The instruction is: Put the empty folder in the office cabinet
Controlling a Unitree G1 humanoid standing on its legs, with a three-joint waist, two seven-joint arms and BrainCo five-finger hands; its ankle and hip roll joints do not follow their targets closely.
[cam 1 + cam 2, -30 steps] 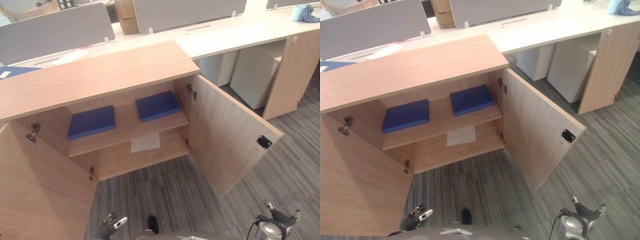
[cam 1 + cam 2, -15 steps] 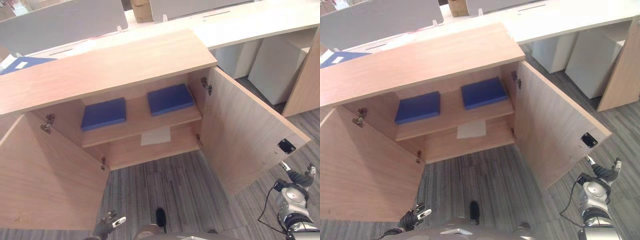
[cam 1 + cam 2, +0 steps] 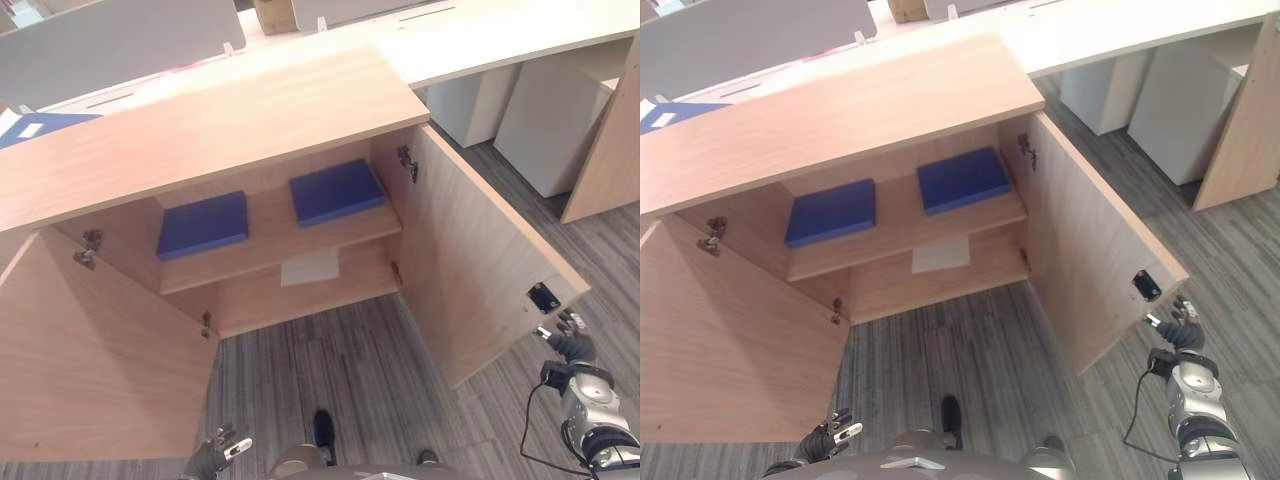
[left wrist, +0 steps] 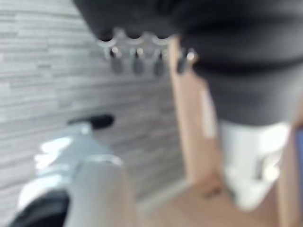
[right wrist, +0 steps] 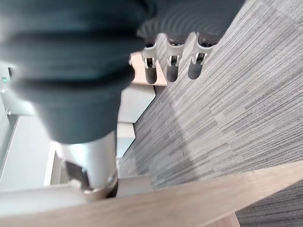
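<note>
left eye view is showing two blue folders (image 3: 202, 224) lying inside the open cabinet (image 3: 200, 140), right hand (image 3: 568, 335) hanging loose-fingered and empty beside its door (image 3: 480, 270).

1. Grey carpet (image 3: 330, 370) with fine stripes covers the floor across the lower half of the frame.
2. A long white tabletop (image 3: 500, 35) runs along the upper right, continuing leftward behind a light wood surface.
3. Grey divider panels (image 3: 110, 45) stand upright along the back edge, at upper left and upper centre.
4. White pedestal units (image 3: 540, 120) sit under the tabletop at right, beside a wood side panel (image 3: 605, 160).
5. A cardboard box (image 3: 272, 14) shows at the top, between the panels.
6. Lighting is even and soft.
</note>
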